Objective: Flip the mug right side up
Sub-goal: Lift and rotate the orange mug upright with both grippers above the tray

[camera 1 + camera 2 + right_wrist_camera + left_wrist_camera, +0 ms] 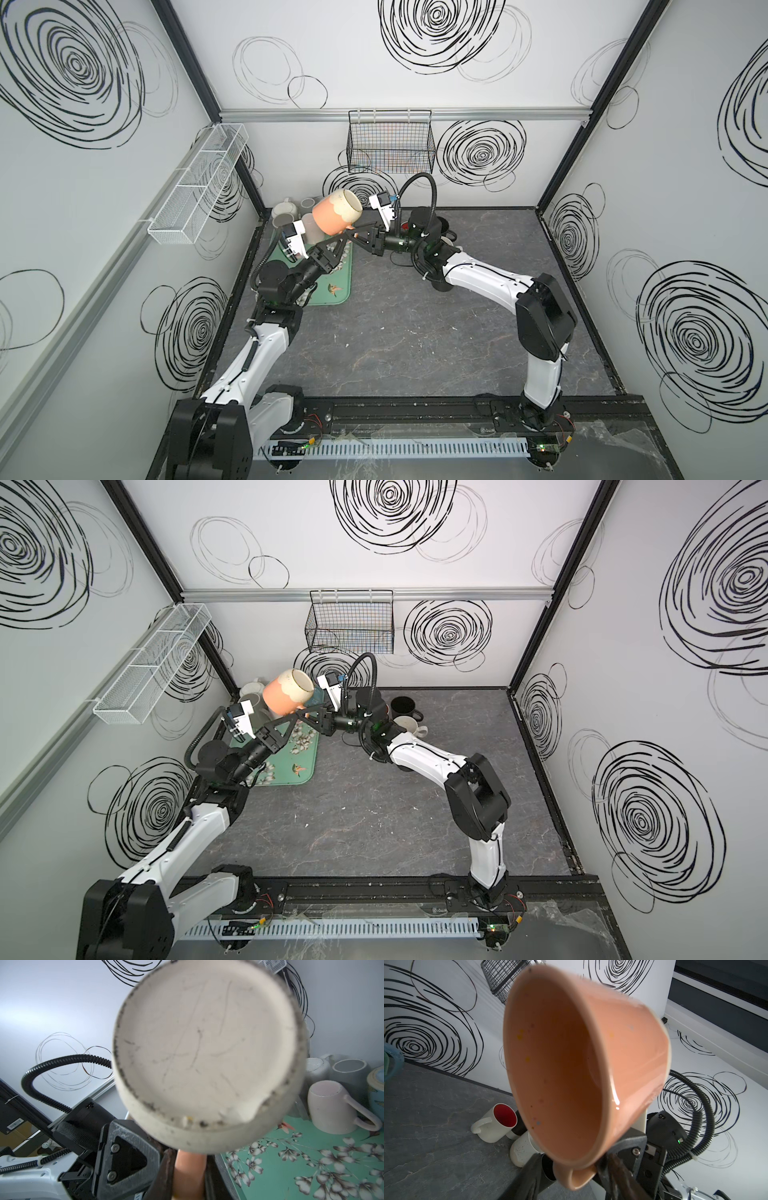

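Orange mug (336, 212) aloft above far end of green tray (337, 291), tipped, base uppermost. Right end effector (188, 1159) clamped on handle. Left end effector (574, 1167) parted astride same handle, gap one side.

One orange mug (332, 212), one tray (341, 272), two baskets (390, 146), two arms (478, 274).

The mug (623, 1043) is glazed ceramic, peach and glossy with sharp highlights – its underside, in the right wrist view, is bare cream clay, matt, gritty and scuffed with dark marks. The tray (272, 1169) looks smooth, with a printed floral face. The tabletop (415, 332) has a matt grey stone look. One basket (390, 145) is thin black metal wire – the other (195, 187) is white-coated mesh. The conduit (62, 1057) is ribbed black plastic.
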Motion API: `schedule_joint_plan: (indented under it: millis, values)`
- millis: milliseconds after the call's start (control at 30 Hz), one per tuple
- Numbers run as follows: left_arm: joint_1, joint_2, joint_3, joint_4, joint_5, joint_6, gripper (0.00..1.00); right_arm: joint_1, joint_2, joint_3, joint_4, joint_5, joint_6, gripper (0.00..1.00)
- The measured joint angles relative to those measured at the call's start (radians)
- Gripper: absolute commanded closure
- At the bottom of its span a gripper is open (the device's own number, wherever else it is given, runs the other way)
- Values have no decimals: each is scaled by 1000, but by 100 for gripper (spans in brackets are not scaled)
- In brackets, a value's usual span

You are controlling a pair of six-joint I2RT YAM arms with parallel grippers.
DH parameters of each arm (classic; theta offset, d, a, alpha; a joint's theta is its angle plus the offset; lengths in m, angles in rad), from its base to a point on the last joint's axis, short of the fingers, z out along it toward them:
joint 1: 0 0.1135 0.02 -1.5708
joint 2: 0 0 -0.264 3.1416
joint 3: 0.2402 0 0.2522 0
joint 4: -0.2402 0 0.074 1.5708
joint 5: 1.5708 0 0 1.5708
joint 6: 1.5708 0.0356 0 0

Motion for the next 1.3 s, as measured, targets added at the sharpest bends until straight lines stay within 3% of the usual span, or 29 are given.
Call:
schedule_joint_plan:
  millis: [300,833,1100,1300]
  values:
    - [-4,8,0,2,-13,-10,56,-14,-8,-24,20,0,26,100]
    - [-54,51,16,-45,-52,32,56,-21,-13,-34,40,-5,53,100]
    - [-59,84,43,19,-30,11,56,-21,-16,-48,116,-48,98,100]
    - [-82,115,93,119,22,-39,72,-30,-17,-58,263,-85,194,100]
